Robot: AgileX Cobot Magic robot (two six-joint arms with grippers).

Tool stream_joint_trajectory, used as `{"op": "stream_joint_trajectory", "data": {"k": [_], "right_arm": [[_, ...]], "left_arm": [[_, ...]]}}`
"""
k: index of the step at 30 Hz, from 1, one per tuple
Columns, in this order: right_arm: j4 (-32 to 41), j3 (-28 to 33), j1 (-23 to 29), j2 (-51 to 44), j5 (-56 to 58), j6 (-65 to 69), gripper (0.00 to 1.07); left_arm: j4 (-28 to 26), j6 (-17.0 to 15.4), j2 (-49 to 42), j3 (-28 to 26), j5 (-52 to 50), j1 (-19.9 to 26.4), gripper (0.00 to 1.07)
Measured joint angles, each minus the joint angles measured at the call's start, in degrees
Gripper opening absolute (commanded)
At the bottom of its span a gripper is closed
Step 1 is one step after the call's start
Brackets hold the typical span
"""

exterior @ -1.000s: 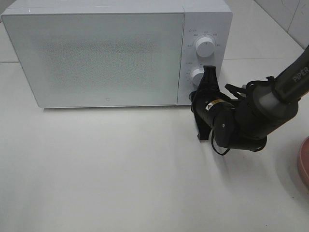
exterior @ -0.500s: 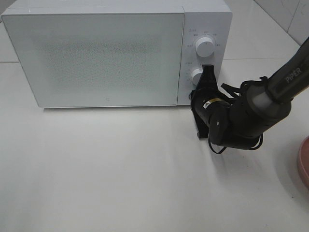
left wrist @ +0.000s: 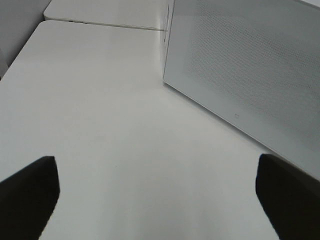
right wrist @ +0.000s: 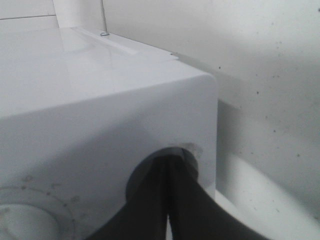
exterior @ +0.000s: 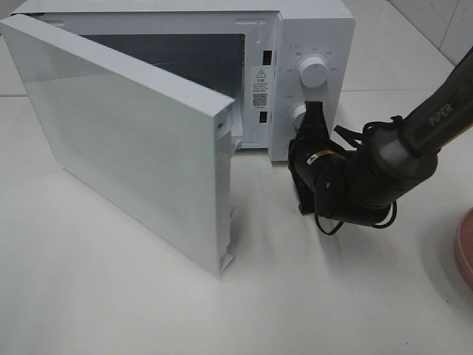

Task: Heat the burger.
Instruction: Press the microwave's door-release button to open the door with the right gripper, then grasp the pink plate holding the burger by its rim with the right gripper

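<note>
White microwave [exterior: 314,33] on a desk [exterior: 148,310], door [exterior: 126,140] standing open.
Right gripper [exterior: 313,111]: jaws pressed together against the control panel. Left gripper [left wrist: 155,162]: jaws spread above bare desk. Burger out of view.

The plate [exterior: 467,253], at 4 o'clock from the microwave [exterior: 318,22], is cut off by the frame edge. Its lower knob [exterior: 298,116] is half hidden behind the right gripper [exterior: 315,111]. The dial markings [exterior: 299,53] are too small to read.

Lighting: bright, diffuse, from above. Shadows: soft grey beneath the microwave door [exterior: 140,148] and the right arm [exterior: 384,177] on the white table [exterior: 111,310]. Focus: right wrist view soft, near fingers [right wrist: 145,210] blurred; exterior view sharp.
</note>
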Motion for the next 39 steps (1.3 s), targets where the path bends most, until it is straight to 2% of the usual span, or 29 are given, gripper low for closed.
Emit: {"op": "stream_joint_trajectory", "data": {"k": [13, 18, 22, 26, 34, 35, 39], "right_arm": [[-2.9, 4.9, 0.6, -3.7, -0.9, 1.7, 0.00], [-7.0, 6.9, 1.0, -8.0, 2.4, 1.0, 0.00], [-8.1, 8.6, 1.1, -12.9, 14.5, -5.7, 0.00], [-8.1, 9.4, 1.1, -15.8, 20.1, -12.2, 0.00], [-9.2, 10.0, 1.1, -23.8, 36.0, -32.0, 0.00], [-10.3, 10.0, 1.1, -25.3, 40.2, -38.1, 0.00], [-12.7, 10.0, 1.1, -27.1, 47.5, -45.8, 0.01]], "left_arm": [[0.0, 0.0, 0.0, 0.0, 0.0, 0.0, 1.00], [0.0, 0.0, 0.0, 0.0, 0.0, 0.0, 1.00], [0.0, 0.0, 0.0, 0.0, 0.0, 0.0, 1.00], [0.0, 0.0, 0.0, 0.0, 0.0, 0.0, 1.00], [0.0, 0.0, 0.0, 0.0, 0.0, 0.0, 1.00], [0.0, 0.0, 0.0, 0.0, 0.0, 0.0, 1.00], [0.0, 0.0, 0.0, 0.0, 0.0, 0.0, 1.00]]}}
